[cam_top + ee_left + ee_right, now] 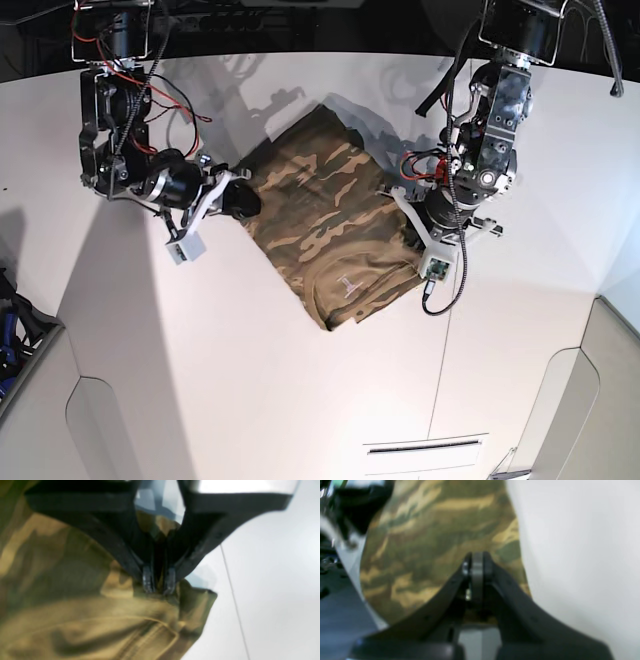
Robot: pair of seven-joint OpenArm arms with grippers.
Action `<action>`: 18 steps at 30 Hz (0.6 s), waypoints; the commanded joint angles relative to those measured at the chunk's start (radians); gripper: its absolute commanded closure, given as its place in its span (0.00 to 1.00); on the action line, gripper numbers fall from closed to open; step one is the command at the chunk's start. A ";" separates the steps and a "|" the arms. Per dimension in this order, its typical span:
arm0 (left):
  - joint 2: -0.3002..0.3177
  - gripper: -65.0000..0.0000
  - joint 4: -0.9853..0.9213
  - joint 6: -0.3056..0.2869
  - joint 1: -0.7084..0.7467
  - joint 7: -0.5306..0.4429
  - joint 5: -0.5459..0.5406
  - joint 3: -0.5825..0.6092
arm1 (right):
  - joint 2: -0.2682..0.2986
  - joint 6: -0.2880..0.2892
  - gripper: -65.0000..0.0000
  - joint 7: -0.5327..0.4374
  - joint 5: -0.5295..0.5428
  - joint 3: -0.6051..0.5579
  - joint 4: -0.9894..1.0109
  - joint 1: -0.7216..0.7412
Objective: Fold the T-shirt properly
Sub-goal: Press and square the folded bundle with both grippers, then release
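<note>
The white table (pixel 250 380) carries the T-shirt (pixel 320 225) mid-table, already folded into a compact block, neckband at its near end; further folds look due. Left gripper (pixel 159 582) pinches its right edge; right gripper (pixel 477 562), jaws closed, grips its left edge

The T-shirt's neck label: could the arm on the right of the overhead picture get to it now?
Probably not right away. The left gripper is pinched on the T-shirt edge, so it is busy. The label itself lies uncovered nearby.

Base looks down from overhead; both blurry wrist views sit close, seemingly sharing the T-shirt (pixel 325 230).
</note>
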State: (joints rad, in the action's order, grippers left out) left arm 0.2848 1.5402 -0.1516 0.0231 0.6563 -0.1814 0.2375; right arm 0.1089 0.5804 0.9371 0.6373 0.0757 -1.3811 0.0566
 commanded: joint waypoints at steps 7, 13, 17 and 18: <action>0.008 0.89 -0.140 0.008 -0.128 0.031 0.010 -0.003 | -0.111 0.021 1.00 0.004 0.026 0.001 -0.056 -0.075; 0.009 0.89 -0.154 0.005 -0.167 0.021 0.010 -0.003 | -0.157 0.022 1.00 0.022 0.027 0.001 -0.070 -0.090; 0.009 0.89 -0.154 0.005 -0.175 0.021 0.010 -0.003 | -0.162 0.022 1.00 0.033 0.037 -0.020 -0.070 -0.091; 0.009 0.89 -0.154 0.003 -0.175 0.021 0.010 -0.003 | -0.162 0.022 1.00 0.037 0.036 -0.031 -0.070 -0.091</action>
State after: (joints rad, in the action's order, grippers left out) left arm 0.2855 1.3808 -0.1497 -0.1394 0.6575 -0.1764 0.2363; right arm -0.0494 0.5880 0.9787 0.6437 0.0479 -1.4315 -0.0467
